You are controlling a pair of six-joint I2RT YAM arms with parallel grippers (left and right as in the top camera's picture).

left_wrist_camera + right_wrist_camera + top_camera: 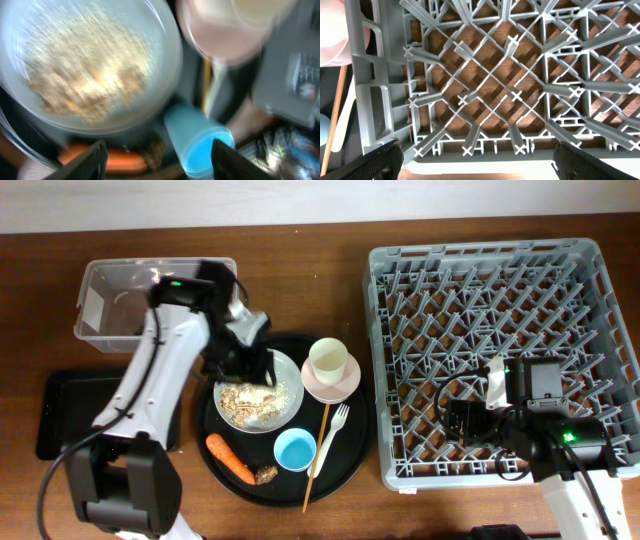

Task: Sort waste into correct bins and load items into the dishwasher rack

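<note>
My left gripper [250, 365] is open and empty, low over the grey-white plate [285, 412], which holds pale rice-like crumbs [250, 395]. The left wrist view is blurred; it shows the plate [160, 55], crumbs [85, 75], light-blue cup [200, 145], carrot [125, 159], brown lump [155, 150] and pink bowl [220, 40]. The cream cup [327, 360] stands in the pink bowl [335, 385]. The blue cup [295, 449], carrot [230, 458], brown lump [266, 474], fork [333, 432] and chopstick [316, 455] lie on the round tray. My right gripper [465, 420] is open above the grey rack [500, 260].
The clear tub [110, 300] stands at the back left. The shallow black tray [70, 415] lies left of the large round black tray [350, 465]. The rack's lattice floor [495, 75] fills the right wrist view.
</note>
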